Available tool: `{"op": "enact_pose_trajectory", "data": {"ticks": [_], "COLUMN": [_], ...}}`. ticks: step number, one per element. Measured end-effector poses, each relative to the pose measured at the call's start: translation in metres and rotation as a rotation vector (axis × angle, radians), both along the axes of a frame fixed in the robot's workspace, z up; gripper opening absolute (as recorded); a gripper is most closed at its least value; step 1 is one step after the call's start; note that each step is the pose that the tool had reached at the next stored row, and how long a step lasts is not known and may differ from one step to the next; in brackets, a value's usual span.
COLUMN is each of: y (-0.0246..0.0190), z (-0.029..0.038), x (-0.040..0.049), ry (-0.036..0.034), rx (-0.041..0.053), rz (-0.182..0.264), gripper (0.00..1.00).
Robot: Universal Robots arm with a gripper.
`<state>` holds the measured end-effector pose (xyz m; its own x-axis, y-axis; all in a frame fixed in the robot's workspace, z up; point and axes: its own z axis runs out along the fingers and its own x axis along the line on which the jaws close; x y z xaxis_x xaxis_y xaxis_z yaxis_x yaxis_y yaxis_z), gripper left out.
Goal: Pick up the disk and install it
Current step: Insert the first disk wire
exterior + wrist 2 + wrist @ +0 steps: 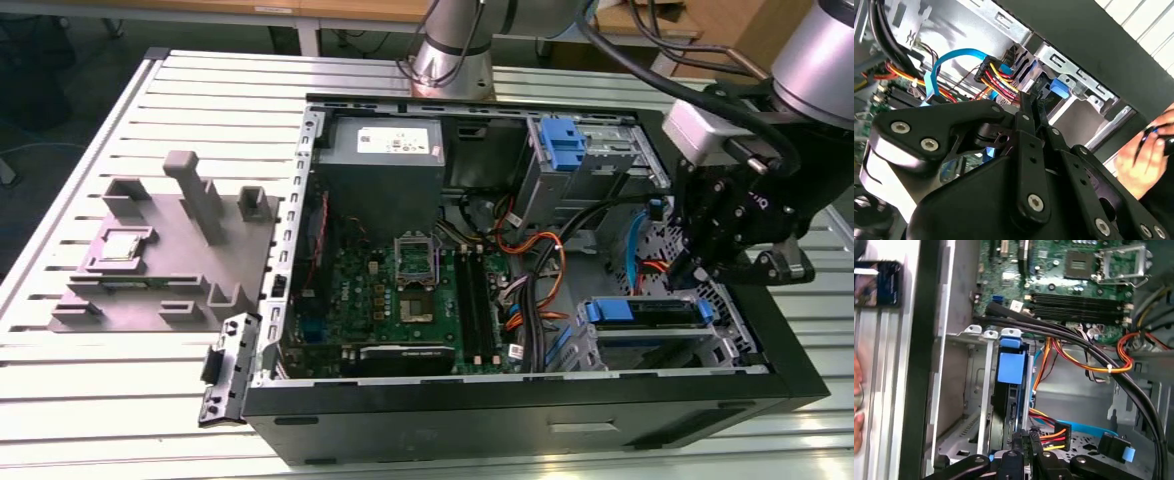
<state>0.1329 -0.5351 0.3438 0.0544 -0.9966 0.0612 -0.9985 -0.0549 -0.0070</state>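
The disk (647, 312), black in a blue plastic carrier, sits in the metal drive bay at the front corner of the open computer case (534, 400), on the exterior view's right. In the first wrist view the disk (1010, 370) stands edge-on between the bay rails. Its blue tab (1058, 89) also shows in the second wrist view. My gripper (697, 270) hangs just above that bay. The gripper (1026, 437) (1030, 102) is shut, fingertips nearly together at the disk's cable end. Whether they touch the disk I cannot tell.
Red, yellow and orange cables with a connector (1054, 435) and a blue cable (954, 55) run beside the bay. A second blue carrier (561, 145) sits in the far bay, beside a grey metal box (380, 150). A grey fixture (160, 250) stands on the table. A person's hand (1149, 145) is outside the case.
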Motion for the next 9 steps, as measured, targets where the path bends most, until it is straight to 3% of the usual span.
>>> {"op": "enact_pose_trajectory", "data": {"ticks": [7, 9], "y": [0.0, -0.0005], "z": [-0.0019, -0.0022], "x": [0.0, 0.0], "ry": [0.0001, 0.0], "rx": [0.0, 0.0002], "rz": [-0.124, -0.13], "gripper": [0.17, 0.17]}}
